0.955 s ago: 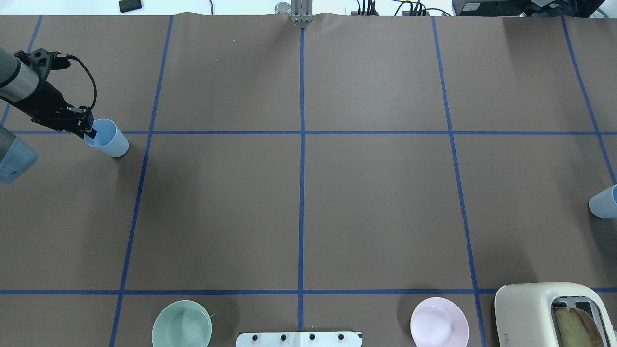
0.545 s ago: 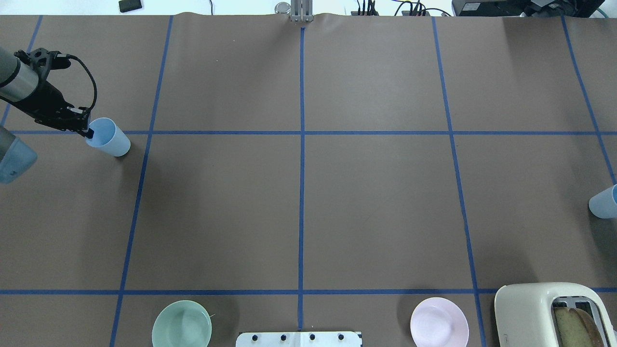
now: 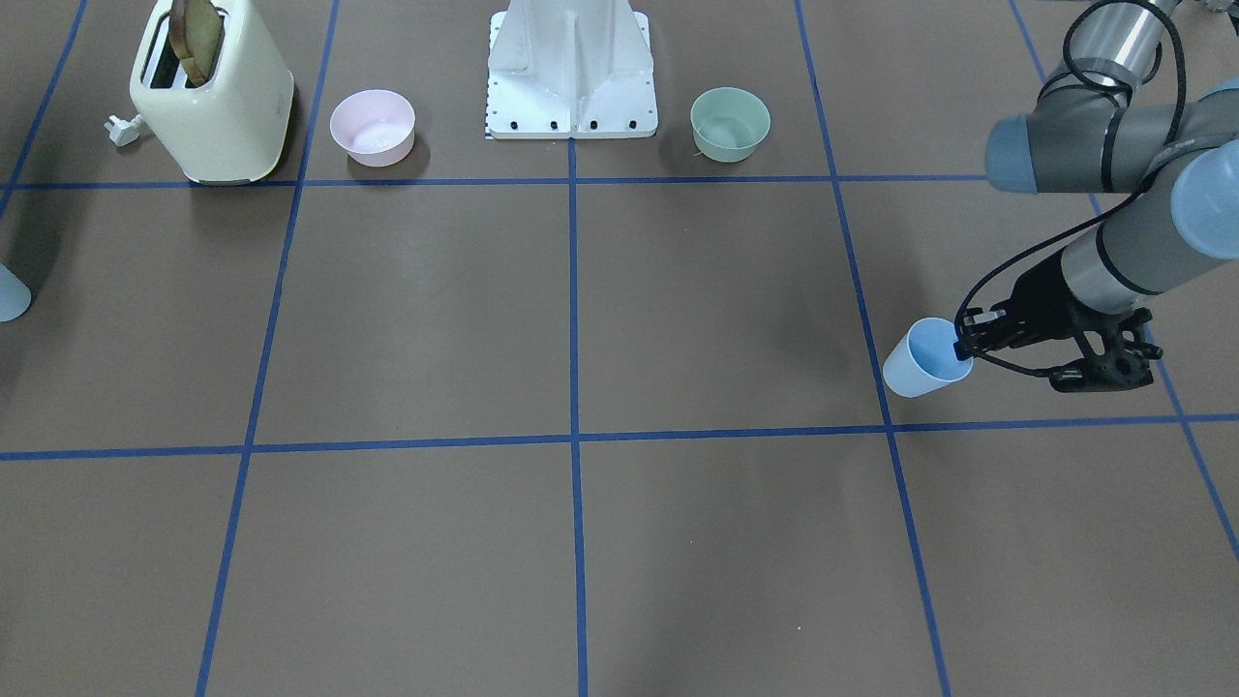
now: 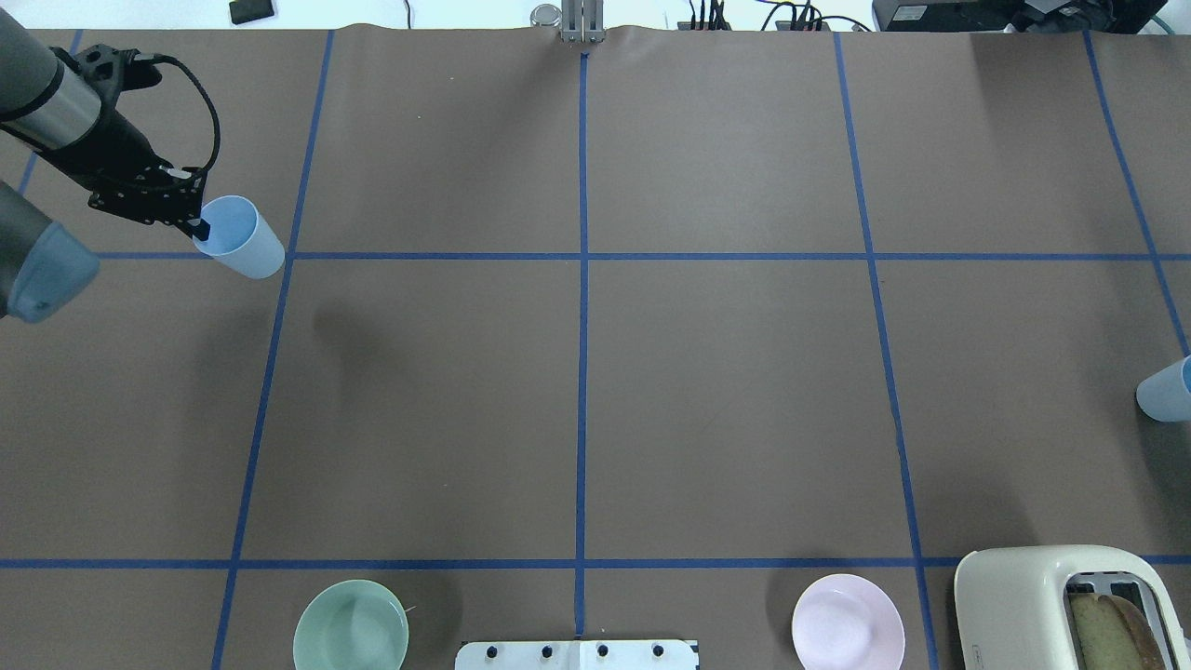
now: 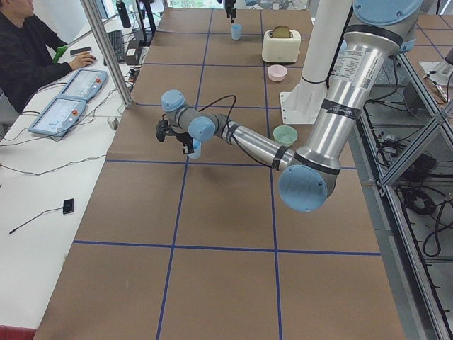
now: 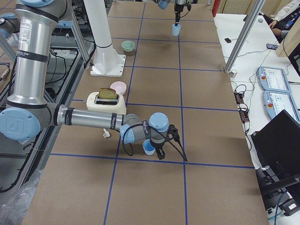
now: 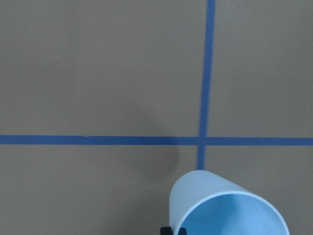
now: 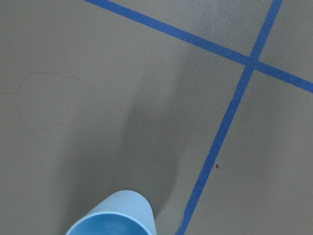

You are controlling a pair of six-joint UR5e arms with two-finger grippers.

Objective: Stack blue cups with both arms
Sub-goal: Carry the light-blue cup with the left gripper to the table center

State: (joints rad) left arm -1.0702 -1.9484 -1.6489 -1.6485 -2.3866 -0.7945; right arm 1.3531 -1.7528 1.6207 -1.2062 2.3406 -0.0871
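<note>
My left gripper is shut on the rim of a pale-blue cup and holds it, tilted, above the table's far left; the cup's shadow lies apart from it. The front-facing view shows this gripper and cup. The left wrist view shows the cup with a fingertip at its rim. The second blue cup is at the right edge. In the exterior right view my right gripper is at this cup; I cannot tell whether it is shut. The right wrist view shows the cup only.
A cream toaster with bread stands at the near right. A pink bowl and a green bowl flank the white base mount. An operator sits at the far side.
My left gripper has risen with the blue cup and moved right and farther from the robot. The cup's shadow now lies apart from it. The right-hand cup has not moved.
</note>
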